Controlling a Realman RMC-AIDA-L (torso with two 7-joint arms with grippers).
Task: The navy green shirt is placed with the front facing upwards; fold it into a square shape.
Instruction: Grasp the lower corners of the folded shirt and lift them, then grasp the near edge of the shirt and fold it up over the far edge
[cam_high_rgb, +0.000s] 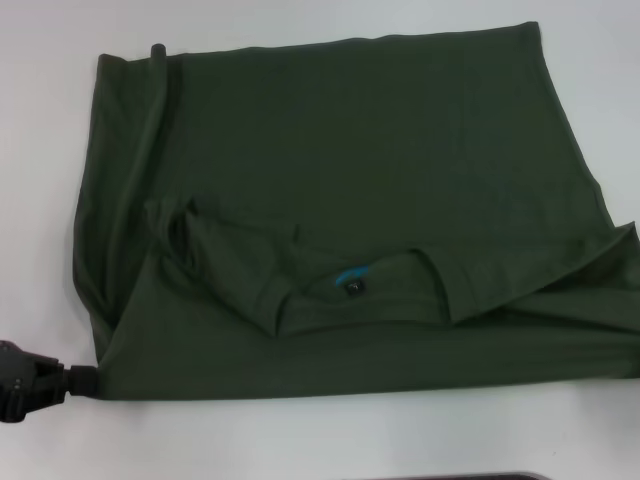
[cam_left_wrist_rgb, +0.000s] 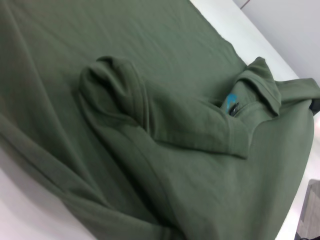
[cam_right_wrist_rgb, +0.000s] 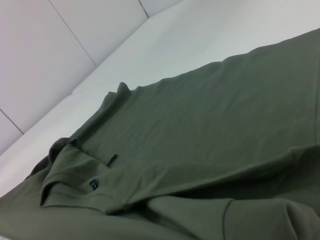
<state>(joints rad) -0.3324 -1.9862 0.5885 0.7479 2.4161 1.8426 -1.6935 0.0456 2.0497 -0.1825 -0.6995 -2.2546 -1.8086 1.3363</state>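
A dark olive-green cotton shirt (cam_left_wrist_rgb: 165, 65) fills nearly the whole left wrist view, spread over a white table surface (cam_left_wrist_rgb: 30, 210) that shows along the cloth's edges. A short sleeve with a ribbed hem (cam_left_wrist_rgb: 150, 110) lies folded back on the body of the shirt, bunched into a raised lump. Just beside the sleeve, the pointed fold-over collar (cam_left_wrist_rgb: 260, 80) stands partly upturned, with a small blue neck label (cam_left_wrist_rgb: 230, 102) tucked inside it. Soft creases run across the cloth near the sleeve.

White table (cam_high_rgb: 300, 440), pale panelled wall (cam_right_wrist_rgb: 60, 55)
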